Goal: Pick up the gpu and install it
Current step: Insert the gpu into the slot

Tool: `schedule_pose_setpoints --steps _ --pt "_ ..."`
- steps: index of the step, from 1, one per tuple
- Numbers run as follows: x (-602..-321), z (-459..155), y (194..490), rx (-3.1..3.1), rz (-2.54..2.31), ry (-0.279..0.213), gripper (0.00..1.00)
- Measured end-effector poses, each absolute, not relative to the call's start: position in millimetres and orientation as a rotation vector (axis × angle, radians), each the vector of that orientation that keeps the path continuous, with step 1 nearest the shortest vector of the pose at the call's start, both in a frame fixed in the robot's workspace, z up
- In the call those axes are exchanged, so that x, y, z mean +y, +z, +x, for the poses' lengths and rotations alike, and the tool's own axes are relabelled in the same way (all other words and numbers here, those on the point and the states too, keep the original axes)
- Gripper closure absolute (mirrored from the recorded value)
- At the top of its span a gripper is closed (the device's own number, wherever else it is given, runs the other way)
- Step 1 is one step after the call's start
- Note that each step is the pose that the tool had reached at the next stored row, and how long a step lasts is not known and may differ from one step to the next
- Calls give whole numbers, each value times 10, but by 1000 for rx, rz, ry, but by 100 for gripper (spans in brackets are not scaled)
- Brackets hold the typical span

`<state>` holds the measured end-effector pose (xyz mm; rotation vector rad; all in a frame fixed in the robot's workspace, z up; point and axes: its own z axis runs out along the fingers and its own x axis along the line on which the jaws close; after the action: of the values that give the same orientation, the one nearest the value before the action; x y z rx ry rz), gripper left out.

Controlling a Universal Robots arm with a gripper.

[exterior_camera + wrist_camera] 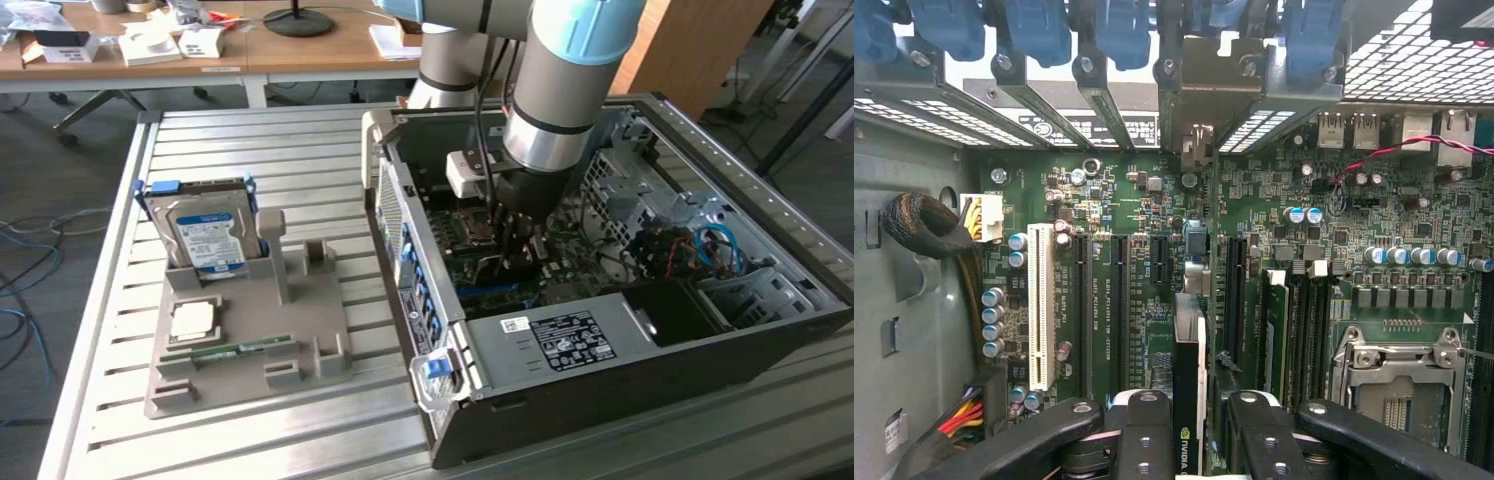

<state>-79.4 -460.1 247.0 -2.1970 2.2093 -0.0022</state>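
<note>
My gripper (514,255) reaches down into the open computer case (787,300), just over the green motherboard (1144,210). In the wrist view its black fingers (1144,435) are shut on the gpu (1188,350). The card appears edge-on as a thin dark board with a green logo near the fingers. It stands upright over the motherboard, in line with the black expansion slots (1120,300) and pointing toward the metal rear slot openings (1199,90). Whether its lower edge touches a slot is hidden. In the exterior view the gpu (497,268) is a dark shape under the gripper.
A white slot (1040,305), memory slots (1309,320) and the processor socket (1399,385) flank the card. Cables (924,225) hang at the case wall. Outside the case, a grey holder (240,335) carries a silver hard drive (200,235) and a memory stick (240,350).
</note>
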Motion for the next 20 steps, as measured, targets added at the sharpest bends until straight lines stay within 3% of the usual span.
schedule_pose_setpoints --steps 20 --pt "-4600 -806 2470 2209 -2197 -3 74"
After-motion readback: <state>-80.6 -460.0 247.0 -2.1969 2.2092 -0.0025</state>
